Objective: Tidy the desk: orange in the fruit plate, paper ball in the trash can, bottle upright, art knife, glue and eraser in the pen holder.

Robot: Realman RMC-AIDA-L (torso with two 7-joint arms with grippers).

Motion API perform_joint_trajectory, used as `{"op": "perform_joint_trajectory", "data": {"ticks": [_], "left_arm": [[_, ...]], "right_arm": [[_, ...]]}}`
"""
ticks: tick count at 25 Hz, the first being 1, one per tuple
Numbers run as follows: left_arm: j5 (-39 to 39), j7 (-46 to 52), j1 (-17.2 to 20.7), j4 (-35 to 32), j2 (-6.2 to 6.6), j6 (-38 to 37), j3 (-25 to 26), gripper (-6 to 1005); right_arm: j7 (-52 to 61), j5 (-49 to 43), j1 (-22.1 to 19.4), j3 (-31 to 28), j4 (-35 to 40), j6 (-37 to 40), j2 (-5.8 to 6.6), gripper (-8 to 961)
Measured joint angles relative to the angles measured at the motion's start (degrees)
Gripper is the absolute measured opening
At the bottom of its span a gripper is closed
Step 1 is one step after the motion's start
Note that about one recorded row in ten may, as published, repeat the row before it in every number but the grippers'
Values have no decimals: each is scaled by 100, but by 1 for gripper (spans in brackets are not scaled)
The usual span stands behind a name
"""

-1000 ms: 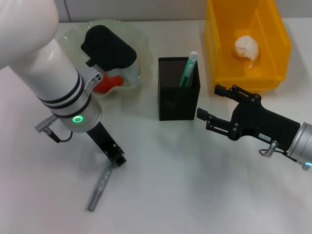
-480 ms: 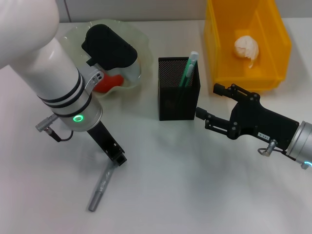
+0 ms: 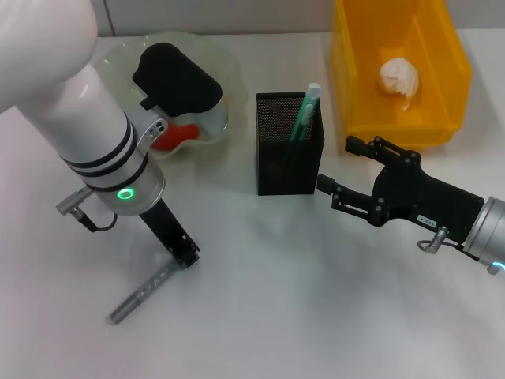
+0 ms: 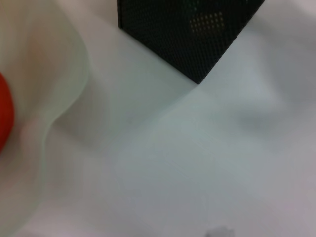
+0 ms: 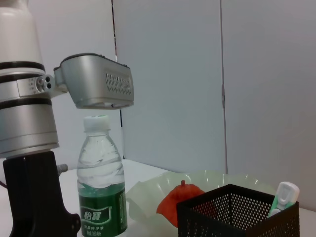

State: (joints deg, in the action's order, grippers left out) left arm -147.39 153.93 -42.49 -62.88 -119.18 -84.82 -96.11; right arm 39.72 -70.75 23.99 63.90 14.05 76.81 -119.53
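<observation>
The grey art knife (image 3: 140,294) lies flat on the table, one end at the tips of my left gripper (image 3: 185,256), which points down at it. The orange (image 3: 177,131) sits in the pale-green fruit plate (image 3: 126,49), partly hidden by my left arm. The paper ball (image 3: 398,76) lies in the yellow trash can (image 3: 347,71). The bottle (image 5: 101,187) stands upright in the right wrist view. The black mesh pen holder (image 3: 288,154) holds a green-and-white stick (image 3: 306,110). My right gripper (image 3: 338,166) is open and empty, just right of the holder. The eraser is out of view.
My left arm (image 3: 87,134) covers much of the table's left side. The left wrist view shows the pen holder's corner (image 4: 197,29), the plate's rim (image 4: 59,98) and the orange's edge (image 4: 4,113). Bare white table lies in front of the holder.
The art knife has swung round on the table; its far end moved left and up, so it now lies more slanted. My left gripper shifted slightly. The right arm barely moved.
</observation>
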Motion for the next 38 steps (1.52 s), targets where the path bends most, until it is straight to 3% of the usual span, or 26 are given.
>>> {"op": "perform_joint_trajectory", "data": {"ticks": [2, 24, 28, 33, 38], "left_arm": [[0, -3, -12, 47, 0, 0, -1, 256], [-1, -3, -51, 83, 0, 36, -64, 163], [81, -47, -46, -22, 1, 0, -36, 164], [488, -276, 66, -623, 9, -227, 30, 162], [1200, -669, 345, -1797, 37, -425, 151, 156]], "right_arm": [[0, 0, 0, 0, 0, 0, 0, 785], [0, 0, -23, -4, 0, 34, -9, 786], [0, 0, -80, -240, 0, 79, -9, 786], [0, 0, -216, -664, -48, 285, 3, 786], [0, 0, -364, -1118, -67, 426, 10, 786]]}}
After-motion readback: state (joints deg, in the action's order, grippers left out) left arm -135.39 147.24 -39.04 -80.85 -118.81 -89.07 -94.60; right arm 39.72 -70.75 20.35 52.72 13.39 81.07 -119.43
